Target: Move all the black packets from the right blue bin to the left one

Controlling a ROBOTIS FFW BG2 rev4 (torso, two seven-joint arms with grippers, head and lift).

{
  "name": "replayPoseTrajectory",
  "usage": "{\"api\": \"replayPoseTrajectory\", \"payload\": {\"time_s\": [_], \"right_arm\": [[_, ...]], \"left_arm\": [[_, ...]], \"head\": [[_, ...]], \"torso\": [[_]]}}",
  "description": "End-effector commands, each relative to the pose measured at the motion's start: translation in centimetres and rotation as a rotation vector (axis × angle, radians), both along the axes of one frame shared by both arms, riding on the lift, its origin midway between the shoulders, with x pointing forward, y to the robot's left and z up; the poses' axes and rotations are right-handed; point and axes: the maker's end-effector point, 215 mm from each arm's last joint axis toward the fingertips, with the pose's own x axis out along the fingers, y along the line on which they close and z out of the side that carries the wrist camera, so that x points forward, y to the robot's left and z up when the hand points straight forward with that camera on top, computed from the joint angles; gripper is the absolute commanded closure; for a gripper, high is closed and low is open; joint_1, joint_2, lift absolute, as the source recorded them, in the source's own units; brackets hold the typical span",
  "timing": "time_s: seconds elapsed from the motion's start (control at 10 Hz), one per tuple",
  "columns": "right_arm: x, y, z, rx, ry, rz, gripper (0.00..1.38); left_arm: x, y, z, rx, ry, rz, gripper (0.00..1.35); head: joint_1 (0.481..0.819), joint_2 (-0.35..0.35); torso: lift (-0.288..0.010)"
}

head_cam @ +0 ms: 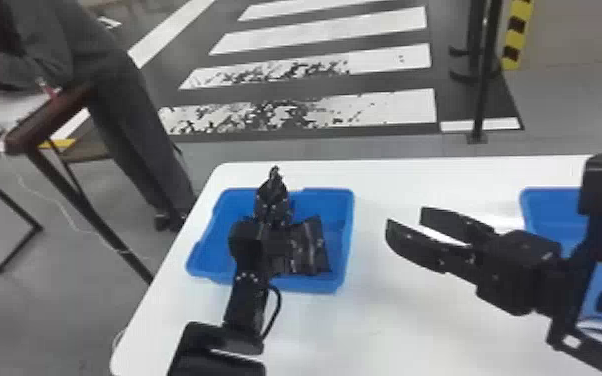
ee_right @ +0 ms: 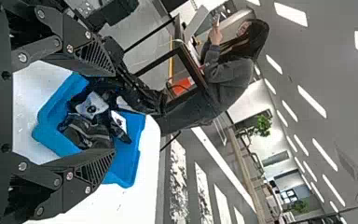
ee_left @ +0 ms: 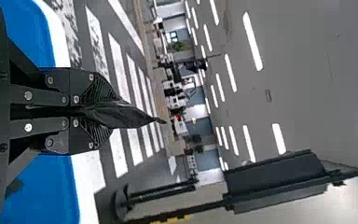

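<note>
Where the head view's middle-left lies, the left gripper [head_cam: 273, 194] is over the left blue bin [head_cam: 342, 210], pointing toward the top of the frame. Its two flat fingers are closed together on a black packet [ee_left: 127, 115], as the left wrist view shows: the packet is pinched between the ribbed pads [ee_left: 100, 88], and a crumpled, pointed end sticks out past them.

Right of centre in the head view, the right gripper [head_cam: 405, 219] is spread wide, its fingertips well apart and pointing to the left of the frame. Nothing is between those fingers; they hang over the white table [head_cam: 415, 335], between the two bins and touching neither. The right wrist view likewise shows that gripper [ee_right: 114, 112] wide apart, with the left bin beyond its tips.

More black packets [head_cam: 310, 247] lie in a loose heap in the left bin, just beside the left gripper in the head view; some have pale patches. At the head view's right edge, the right blue bin [head_cam: 547, 212] is partly hidden behind the right arm, and I cannot tell what it holds.
</note>
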Motion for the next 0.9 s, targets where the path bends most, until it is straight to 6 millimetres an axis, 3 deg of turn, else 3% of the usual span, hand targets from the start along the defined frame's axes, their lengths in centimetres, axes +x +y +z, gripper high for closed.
{"api": "replayPoseTrajectory", "payload": {"time_s": [0.0, 0.1, 0.2, 0.3, 0.5, 0.6, 0.8], "right_arm": [[-0.1, -0.2, -0.3, 0.001, 0.007, -0.004, 0.49], [0.2, -0.5, -0.2, 0.0, 0.003, -0.008, 0.49], [0.2, -0.7, -0.1, 0.002, 0.002, -0.011, 0.49], [0.3, -0.8, -0.3, 0.003, 0.006, -0.013, 0.49], [0.5, -1.1, 0.2, 0.016, -0.01, -0.024, 0.49], [0.8, -1.9, 0.5, 0.032, -0.021, -0.051, 0.49], [1.7, -6.3, 1.2, 0.056, -0.072, -0.178, 0.5]], "left_arm": [[0.1, 2.6, -2.4, 0.018, 0.079, 0.053, 1.17], [-0.3, 2.2, -3.6, -0.058, 0.098, 0.043, 0.71], [-0.5, 0.3, -2.8, -0.124, 0.056, -0.002, 0.22], [-0.6, -1.9, -2.0, -0.141, 0.022, -0.05, 0.07], [-1.8, -6.6, 0.1, -0.222, -0.063, -0.166, 0.1], [-3.6, -7.9, 3.1, -0.298, -0.184, -0.207, 0.1], [-8.7, -7.2, 7.9, -0.463, -0.369, -0.202, 0.1]], "head": [[0.695, 0.344], [0.695, 0.35], [0.695, 0.35], [0.695, 0.35], [0.695, 0.324], [0.695, 0.296], [0.695, 0.25]], "torso": [[-0.14], [-0.14], [-0.14], [-0.14], [-0.14], [-0.14], [-0.14]]}}
